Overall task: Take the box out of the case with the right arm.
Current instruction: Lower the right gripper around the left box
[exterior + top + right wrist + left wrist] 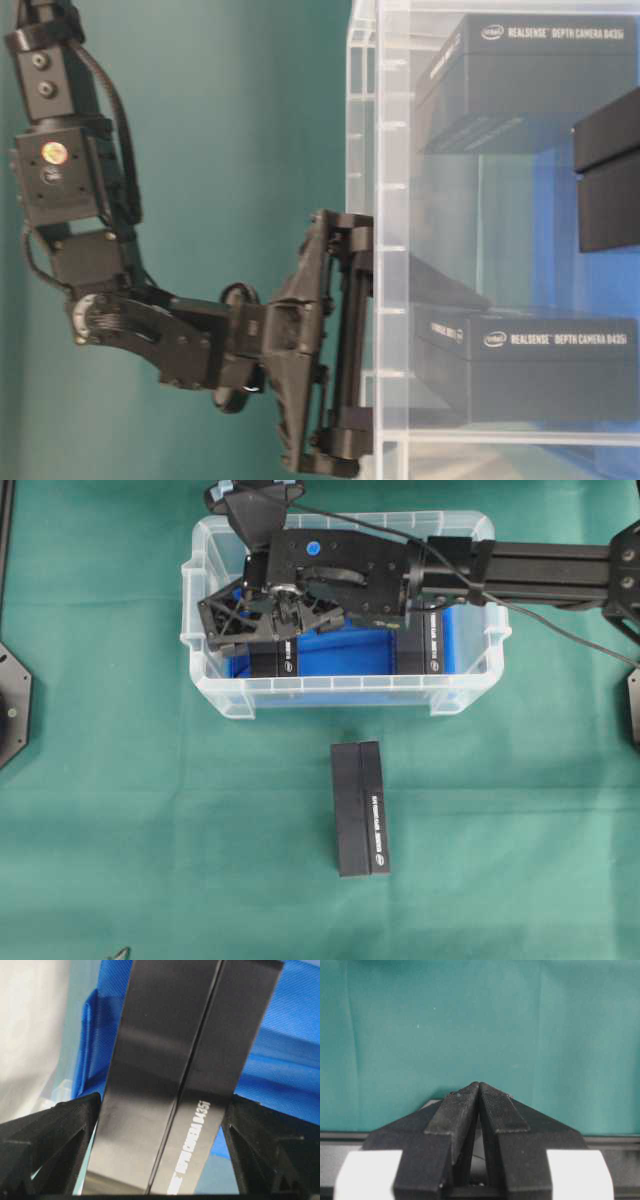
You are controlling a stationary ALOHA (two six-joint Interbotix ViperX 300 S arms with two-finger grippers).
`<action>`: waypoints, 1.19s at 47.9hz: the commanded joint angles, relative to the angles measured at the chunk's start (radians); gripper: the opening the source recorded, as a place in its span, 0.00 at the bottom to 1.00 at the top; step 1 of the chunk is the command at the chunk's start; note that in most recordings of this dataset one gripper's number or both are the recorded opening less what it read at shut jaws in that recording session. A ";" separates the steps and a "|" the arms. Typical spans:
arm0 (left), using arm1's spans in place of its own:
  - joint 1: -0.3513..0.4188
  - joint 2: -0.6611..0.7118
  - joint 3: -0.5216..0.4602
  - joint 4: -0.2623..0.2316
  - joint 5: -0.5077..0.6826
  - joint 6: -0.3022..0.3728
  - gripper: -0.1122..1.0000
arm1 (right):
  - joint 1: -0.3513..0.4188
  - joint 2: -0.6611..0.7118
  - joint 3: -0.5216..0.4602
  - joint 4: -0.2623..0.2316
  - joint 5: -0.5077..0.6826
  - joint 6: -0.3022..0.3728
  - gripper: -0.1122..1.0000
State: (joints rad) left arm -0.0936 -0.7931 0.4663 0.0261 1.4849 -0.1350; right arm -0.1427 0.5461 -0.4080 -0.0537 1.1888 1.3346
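The clear case (340, 692) with a blue bottom stands at the back middle of the green cloth. Two black boxes lie in it: one on the left (268, 662), one on the right (432, 645). The right arm reaches in from the right, and its lattice gripper (235, 625) hangs over the left box. In the right wrist view that box (165, 1060) lies lengthwise between the fingers of the open right gripper (163, 1100), one finger along each long side. The left gripper (479, 1087) is shut on nothing above bare cloth.
A third black box (360, 808) lies on the cloth in front of the case. Seen from table level, the right gripper (350, 340) reaches into the case through its open top. A black arm base (12, 702) sits at the left edge.
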 commanded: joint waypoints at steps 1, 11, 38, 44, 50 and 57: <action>-0.002 0.005 -0.026 0.003 -0.006 -0.002 0.12 | -0.005 -0.015 -0.009 0.018 -0.023 0.008 0.95; -0.003 0.006 -0.026 0.002 -0.008 -0.002 0.12 | -0.008 -0.012 -0.009 0.021 -0.026 0.029 0.95; -0.002 0.006 -0.026 0.003 -0.011 0.000 0.12 | -0.009 -0.009 -0.006 -0.002 0.046 0.032 0.74; -0.003 0.005 -0.028 0.002 -0.011 0.000 0.12 | -0.009 -0.009 -0.006 -0.003 0.055 0.034 0.73; -0.003 0.005 -0.026 0.003 -0.011 0.000 0.12 | -0.009 -0.009 -0.008 -0.005 0.034 0.034 0.72; -0.003 0.005 -0.028 0.002 -0.011 0.000 0.12 | -0.009 -0.011 -0.008 -0.009 0.026 0.040 0.72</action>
State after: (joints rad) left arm -0.0936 -0.7915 0.4663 0.0261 1.4803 -0.1350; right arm -0.1488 0.5522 -0.4065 -0.0568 1.2257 1.3714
